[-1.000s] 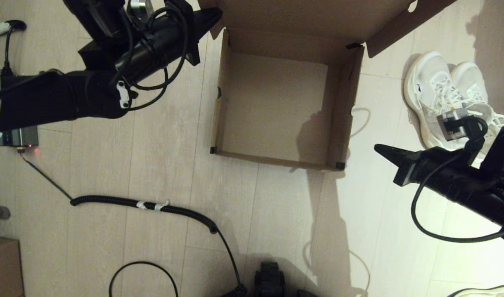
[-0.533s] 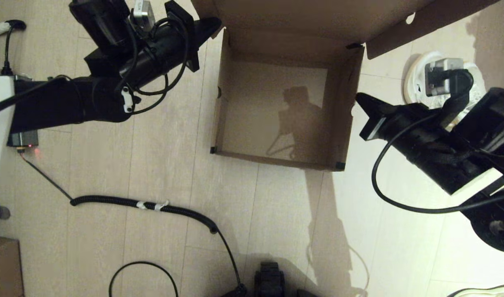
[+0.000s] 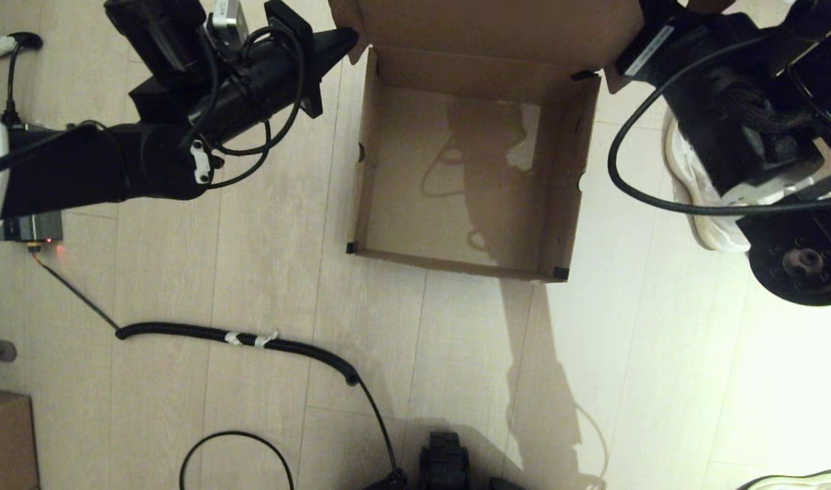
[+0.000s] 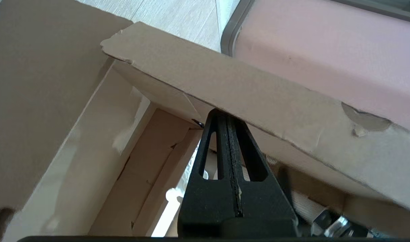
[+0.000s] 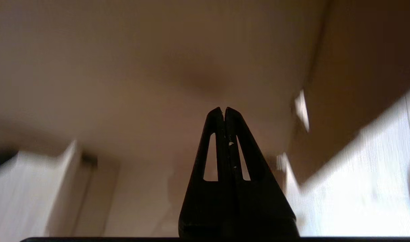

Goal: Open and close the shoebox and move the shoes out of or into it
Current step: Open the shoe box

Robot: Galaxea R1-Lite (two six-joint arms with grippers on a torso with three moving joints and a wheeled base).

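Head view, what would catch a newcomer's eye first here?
The open, empty shoebox in the middle of the floor, its lid flap raised at the far side. The left claw, shut, sits against the lid's left corner, while the right arm reaches up by the right corner, hiding most of the white shoes beside the box.

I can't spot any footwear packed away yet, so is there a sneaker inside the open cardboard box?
No: in the head view the shoebox shows only its bare cardboard floor, while a white sneaker lies outside it on the robot's right.
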